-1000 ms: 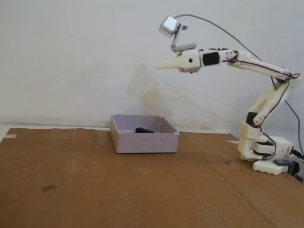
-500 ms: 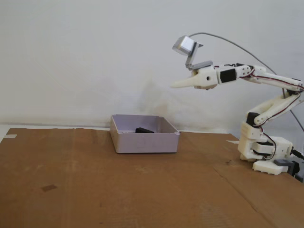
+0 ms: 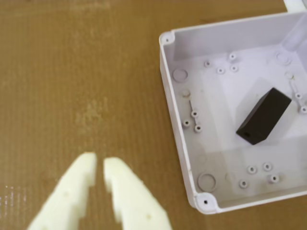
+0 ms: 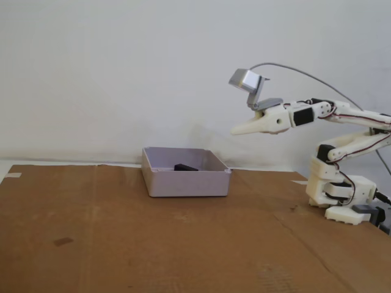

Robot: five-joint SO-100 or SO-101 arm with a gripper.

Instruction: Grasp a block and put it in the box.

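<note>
The block (image 3: 264,116), small, black, seemingly rigid and light, lies inside the box (image 3: 178,124); its long flat sides would suit gripping; the gripper (image 3: 99,164) is seen empty, nearly closed

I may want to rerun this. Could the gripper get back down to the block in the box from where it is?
Probably yes. The block lies alone in the open-topped box, nothing above it. The gripper hangs clear above, beside the box, nearly closed and empty.
</note>
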